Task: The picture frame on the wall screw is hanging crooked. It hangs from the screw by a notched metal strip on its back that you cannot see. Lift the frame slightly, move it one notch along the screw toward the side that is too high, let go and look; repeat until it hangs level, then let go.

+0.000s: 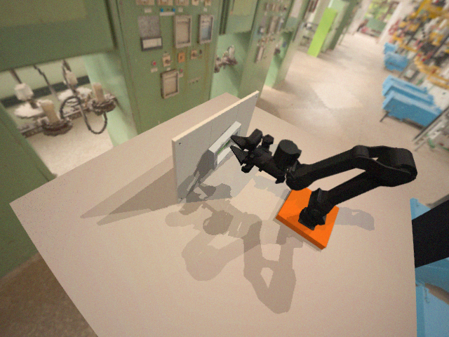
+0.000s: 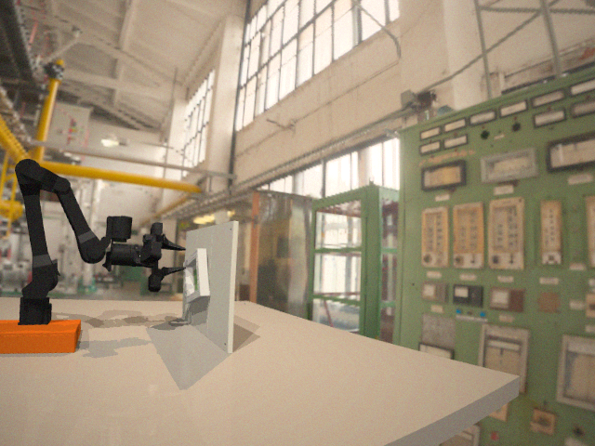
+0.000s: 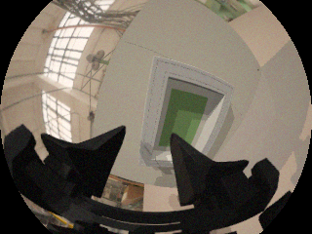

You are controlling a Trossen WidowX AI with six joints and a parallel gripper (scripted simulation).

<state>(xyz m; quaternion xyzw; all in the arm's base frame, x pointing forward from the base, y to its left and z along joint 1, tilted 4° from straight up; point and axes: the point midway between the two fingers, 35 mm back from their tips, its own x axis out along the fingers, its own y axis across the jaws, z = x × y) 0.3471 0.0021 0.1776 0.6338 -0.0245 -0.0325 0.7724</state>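
The picture frame, pale grey around a green picture, hangs on the upright grey wall panel. In the exterior view its near side slants against the panel's upright edge, so it looks crooked. The screw and the notched strip are hidden. My black gripper is open and empty, one finger above the other, its tips close to the frame's front. In the wrist view one fingertip is outside the frame's long bar and the other over its lower inner part. I cannot tell whether they touch it.
The panel stands on the pale table. The arm's orange base is on the table in front of the panel. Shadows of the arm and the panel fall across the table top. Green cabinets stand in the background.
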